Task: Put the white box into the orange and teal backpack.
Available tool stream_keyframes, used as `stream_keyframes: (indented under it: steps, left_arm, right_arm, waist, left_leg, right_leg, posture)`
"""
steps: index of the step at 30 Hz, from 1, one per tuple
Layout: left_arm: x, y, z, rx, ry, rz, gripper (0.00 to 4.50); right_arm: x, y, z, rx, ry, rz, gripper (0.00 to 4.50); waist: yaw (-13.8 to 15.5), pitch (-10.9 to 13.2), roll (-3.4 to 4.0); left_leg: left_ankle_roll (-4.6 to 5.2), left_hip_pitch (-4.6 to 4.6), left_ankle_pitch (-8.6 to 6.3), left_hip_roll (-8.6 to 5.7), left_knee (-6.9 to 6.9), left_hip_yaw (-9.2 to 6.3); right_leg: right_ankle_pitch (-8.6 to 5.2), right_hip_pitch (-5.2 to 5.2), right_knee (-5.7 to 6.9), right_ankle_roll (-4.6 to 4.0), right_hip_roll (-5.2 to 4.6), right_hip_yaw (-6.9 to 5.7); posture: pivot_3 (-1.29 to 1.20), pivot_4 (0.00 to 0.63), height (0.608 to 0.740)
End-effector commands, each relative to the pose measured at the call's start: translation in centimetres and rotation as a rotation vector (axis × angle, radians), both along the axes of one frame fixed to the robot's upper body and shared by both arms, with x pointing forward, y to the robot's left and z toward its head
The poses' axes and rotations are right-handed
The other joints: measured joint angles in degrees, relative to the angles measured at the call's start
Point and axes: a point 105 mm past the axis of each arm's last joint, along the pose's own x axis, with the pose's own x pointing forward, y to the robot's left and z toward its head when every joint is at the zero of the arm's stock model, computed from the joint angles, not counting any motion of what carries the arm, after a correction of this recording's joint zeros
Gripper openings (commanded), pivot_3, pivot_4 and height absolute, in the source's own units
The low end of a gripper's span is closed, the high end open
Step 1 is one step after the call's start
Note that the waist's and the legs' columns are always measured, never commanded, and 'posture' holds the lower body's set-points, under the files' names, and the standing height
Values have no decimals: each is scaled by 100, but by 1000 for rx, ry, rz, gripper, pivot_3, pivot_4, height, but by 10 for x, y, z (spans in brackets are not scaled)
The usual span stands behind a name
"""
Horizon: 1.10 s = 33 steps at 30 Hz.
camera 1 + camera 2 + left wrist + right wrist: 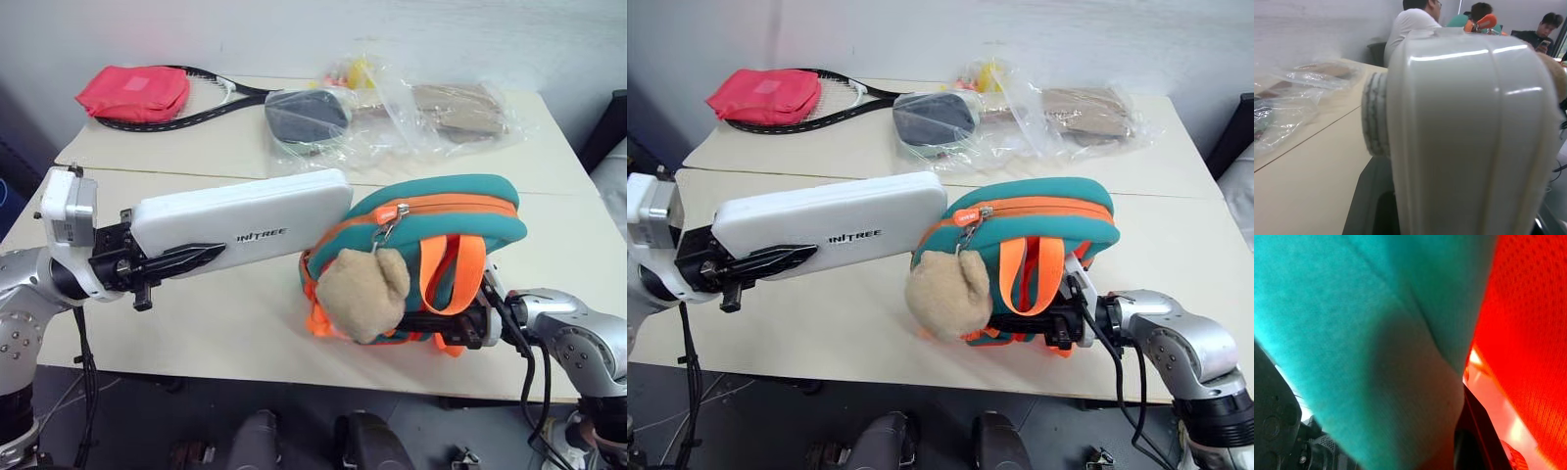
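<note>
The white box (245,223) is long and flat with small dark lettering, and it hangs level above the table. My left gripper (186,247) is shut on its left end, one black finger lying along its front side. The box's right end reaches the top left of the orange and teal backpack (446,208), close to the orange zipper and its pull (392,220). The backpack stands on the table with a tan plush bear (362,292) hanging in front. My right gripper (446,326) is shut on the backpack's lower edge by the orange straps; teal fabric (1376,333) lies between its fingers.
At the back of the table (196,333) lie a flat red pouch (134,93), a racket (220,96) and clear plastic bags (411,117) with a dark item inside. The front table edge runs just below the backpack. People (1415,24) sit beyond the table.
</note>
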Motion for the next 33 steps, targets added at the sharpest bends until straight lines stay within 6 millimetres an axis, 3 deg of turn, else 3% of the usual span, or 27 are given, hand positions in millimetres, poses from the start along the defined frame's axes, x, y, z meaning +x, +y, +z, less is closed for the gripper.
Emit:
stream_keyframes:
  steps: [1,6,9,17,20,23,25,28,31,33]
  left_arm:
    - [-12,13,28,-83,-48,-5,1255]
    - [-24,14,36,-117,-6,-42,1255]
    - [-27,8,23,-48,28,-65,1255]
    - [9,-4,3,11,-33,7,1255]
    - [11,-9,-6,104,-63,-28,1255]
    - [10,-16,-27,294,-68,-99,1255]
    - [34,-19,-33,418,-119,-15,1255]
    - [58,-49,-18,357,-152,-4,1255]
    - [54,-86,-20,350,-126,-137,1255]
    - [53,-99,-24,377,-109,-181,1255]
  right_arm:
    - [-1,-1,8,18,-47,-4,124]
    - [-2,-1,7,19,-44,-5,124]
    - [-2,1,7,20,-43,1,124]
    - [-2,6,8,20,-43,21,124]
    - [-2,6,7,15,-41,24,124]
    - [-1,6,8,14,-43,19,124]
    - [0,6,8,16,-46,17,124]
    - [0,7,8,19,-48,21,124]
    - [-1,9,8,20,-51,31,124]
    - [0,9,8,20,-52,33,124]
  waist:
    - [-1,0,0]
    - [-13,0,0]
    - [-9,0,0]
    - [11,0,0]
    - [8,0,0]
    - [-1,0,0]
    - [4,0,0]
    - [99,0,0]
    - [136,0,0]
    - [138,0,0]
  left_leg:
    - [0,0,0,0,0,-1]
    - [-4,1,2,1,0,-1]
    - [-4,1,2,1,2,-1]
    - [-3,2,4,-2,3,-1]
    - [-8,1,7,-2,4,0]
    - [-18,1,12,-1,4,2]
    - [-18,2,12,-2,4,6]
    - [7,2,5,-4,12,1]
    - [12,-6,-2,-2,44,1]
    - [-2,-15,0,-2,54,2]
  right_leg:
    - [0,0,0,0,0,-1]
    - [0,-1,2,0,0,-1]
    - [0,0,2,0,0,-1]
    - [0,2,2,0,0,-1]
    - [0,2,3,0,1,-1]
    - [0,1,2,0,1,0]
    - [0,0,3,0,1,3]
    - [1,4,8,2,2,-1]
    - [4,6,17,6,3,2]
    - [4,4,17,7,3,3]
  posture:
    - [0,150,740]
    - [0,150,740]
    - [0,150,740]
    - [0,150,740]
    - [0,150,740]
    - [0,150,740]
    - [0,150,740]
    - [0,150,740]
    - [0,150,740]
    - [0,150,740]
